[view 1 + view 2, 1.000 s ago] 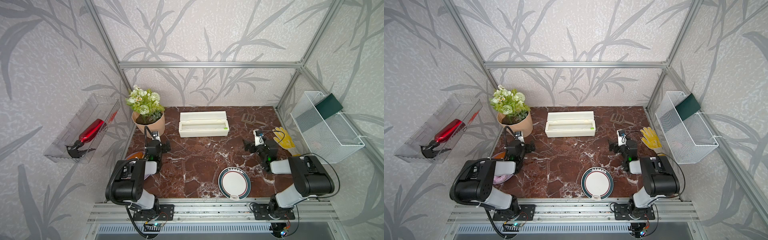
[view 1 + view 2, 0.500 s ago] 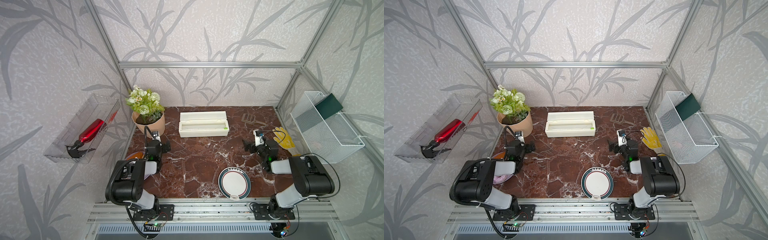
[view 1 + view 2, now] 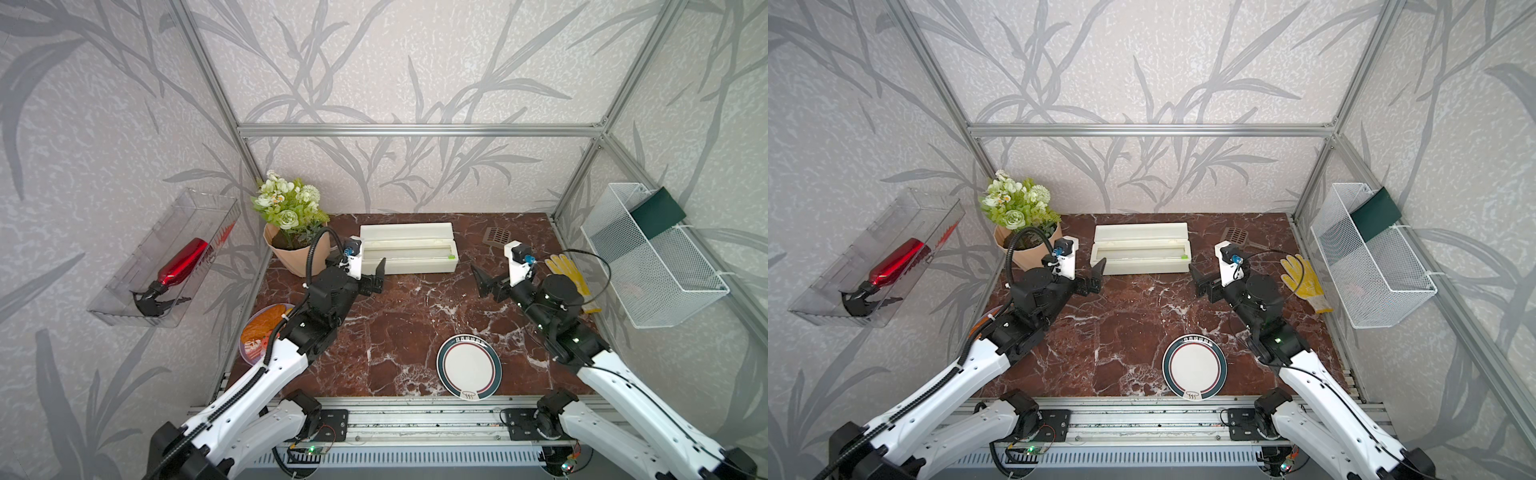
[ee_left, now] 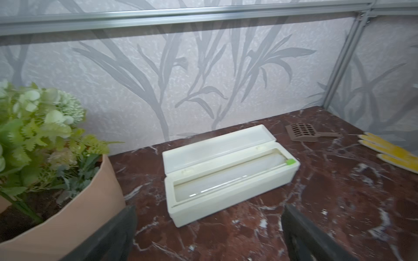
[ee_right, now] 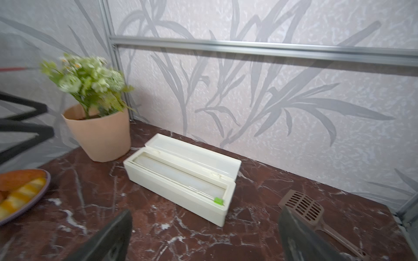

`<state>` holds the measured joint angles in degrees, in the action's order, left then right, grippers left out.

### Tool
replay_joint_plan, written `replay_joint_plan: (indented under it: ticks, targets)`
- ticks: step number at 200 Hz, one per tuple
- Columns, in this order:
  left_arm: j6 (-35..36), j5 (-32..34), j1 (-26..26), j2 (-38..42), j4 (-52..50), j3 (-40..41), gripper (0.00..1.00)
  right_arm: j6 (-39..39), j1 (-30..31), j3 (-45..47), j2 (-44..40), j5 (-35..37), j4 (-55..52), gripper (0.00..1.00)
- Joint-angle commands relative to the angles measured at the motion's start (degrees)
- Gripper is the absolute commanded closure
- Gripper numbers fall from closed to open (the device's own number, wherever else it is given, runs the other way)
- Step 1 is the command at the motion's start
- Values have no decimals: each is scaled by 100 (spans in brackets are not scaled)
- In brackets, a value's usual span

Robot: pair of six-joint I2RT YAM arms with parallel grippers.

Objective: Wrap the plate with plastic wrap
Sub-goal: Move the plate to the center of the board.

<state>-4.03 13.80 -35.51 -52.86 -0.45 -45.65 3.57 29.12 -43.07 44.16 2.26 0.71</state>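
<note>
Fingers (image 4: 113, 235) spread and empty on left gripper (image 4: 209, 208) and right gripper (image 5: 205, 210), two plates (image 3: 468, 366), one open dispenser box (image 3: 409, 249)

A robot test cell dressed as a home corner: an aluminium frame (image 3: 415, 129) carries panels of leaf-patterned wallpaper (image 3: 415, 62) around a red marble-look tabletop (image 3: 395, 316), a left arm (image 3: 270, 365) and a right arm (image 3: 602, 374) are mounted on a rail (image 3: 415, 415) at its front edge, and a flowerpot (image 3: 282, 257) stands in its rear left corner
</note>
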Motion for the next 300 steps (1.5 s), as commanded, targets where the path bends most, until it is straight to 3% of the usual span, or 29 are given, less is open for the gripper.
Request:
replay_joint_plan:
  ticks: [1, 10, 23, 52, 68, 95, 127, 190, 300]
  targets:
    - [-1546, 697, -592, 24, -2773, -527, 1, 1645, 115, -759, -179, 467, -3206, 1]
    - [-2295, 543, -554, -14, -3765, -886, 1, 2305, 104, -1179, -184, 374, -4488, 1]
    - [-2627, 179, -543, 15, -4349, -1014, 1, 2224, 30, -1442, -229, -218, -5013, 1]
    - [-3476, -1195, -519, 561, -3572, -215, 1, 3072, 23, -1208, -683, -890, -5255, 1]
    - [-3699, -1912, -657, 379, -3424, -99, 1, 3488, 23, -1279, -352, -1071, -6126, 1]
    - [-3829, -2685, -1204, -184, -2625, 399, 1, 4113, 303, -920, -14, -538, -7054, 1]
    - [-3907, -3313, -1480, -1062, -1649, 636, 4, 4586, 401, -253, -79, -396, -6988, 1]
    - [-4030, -4443, -1485, -2527, -584, 516, 7, 4582, 402, 523, 925, -818, -5690, 1]
    - [-4360, -4786, -1485, -3494, -288, 327, 17, 4839, 350, 1442, 1383, -1235, -4284, 0]
